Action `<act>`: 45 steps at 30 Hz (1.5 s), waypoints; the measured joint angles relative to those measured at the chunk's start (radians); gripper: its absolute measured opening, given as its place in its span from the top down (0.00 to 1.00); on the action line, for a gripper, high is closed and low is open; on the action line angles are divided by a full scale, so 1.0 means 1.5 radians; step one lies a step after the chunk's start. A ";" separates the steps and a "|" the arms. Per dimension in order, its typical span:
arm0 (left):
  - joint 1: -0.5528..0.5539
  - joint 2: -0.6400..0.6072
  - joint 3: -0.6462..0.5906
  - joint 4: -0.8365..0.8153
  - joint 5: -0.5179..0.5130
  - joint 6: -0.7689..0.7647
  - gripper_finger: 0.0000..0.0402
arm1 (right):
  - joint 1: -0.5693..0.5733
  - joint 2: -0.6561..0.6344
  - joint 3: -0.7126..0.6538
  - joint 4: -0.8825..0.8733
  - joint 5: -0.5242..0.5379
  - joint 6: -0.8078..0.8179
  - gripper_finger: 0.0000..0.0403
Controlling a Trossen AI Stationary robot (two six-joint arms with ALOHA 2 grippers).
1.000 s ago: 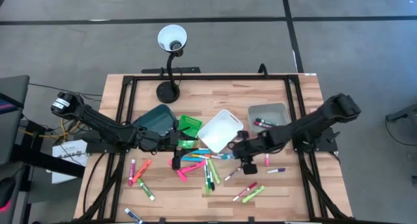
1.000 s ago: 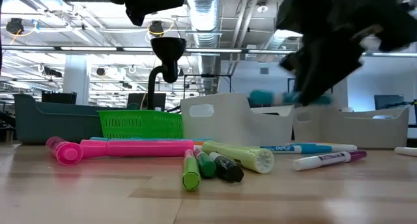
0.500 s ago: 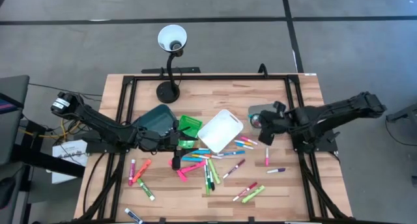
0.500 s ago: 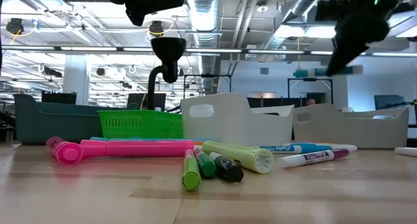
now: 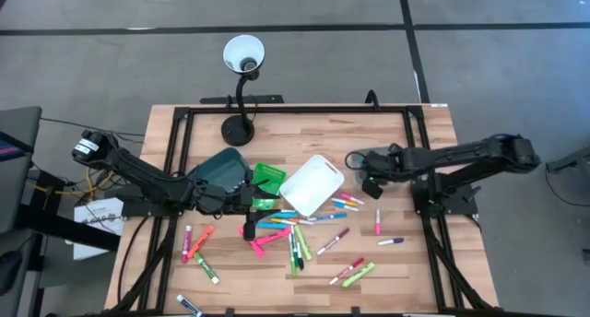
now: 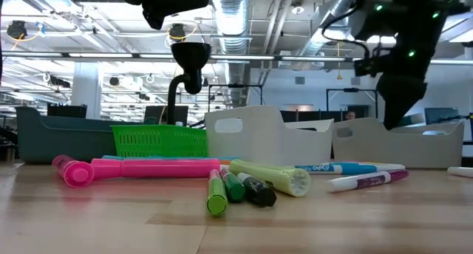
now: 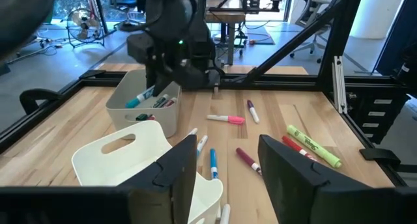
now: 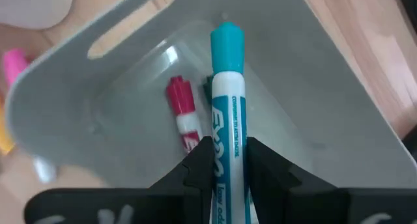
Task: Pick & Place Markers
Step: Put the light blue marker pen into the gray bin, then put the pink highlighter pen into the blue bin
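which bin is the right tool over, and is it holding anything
The grey bin, rightmost of the four bins, beside the tilted white bin. The right tool is shut on a teal-capped marker above it; a pink-capped marker already lies inside.

A teal marker (image 8: 227,100) is held over the grey bin (image 8: 339,107), where a pink marker (image 8: 182,113) lies. Other markers (image 5: 295,234) lie scattered on the table.

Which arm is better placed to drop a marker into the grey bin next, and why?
The right. Its gripper is shut on the teal-capped marker directly over the grey bin. The left gripper waits open beside the green basket.
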 joint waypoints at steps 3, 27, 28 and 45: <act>0.000 0.000 0.000 0.000 0.000 0.000 0.60 | -0.027 0.039 0.000 0.027 -0.022 -0.030 0.84; 0.000 0.000 0.000 0.000 0.000 -0.013 0.60 | -0.061 0.135 0.112 -0.028 0.004 -0.105 0.62; 0.000 0.000 0.000 0.001 0.000 -0.015 0.60 | -0.055 0.132 0.125 -0.051 0.003 -0.097 0.61; -0.166 0.000 0.001 -0.072 -0.124 -0.044 0.60 | 0.277 -0.005 0.085 0.340 -0.013 -0.216 0.73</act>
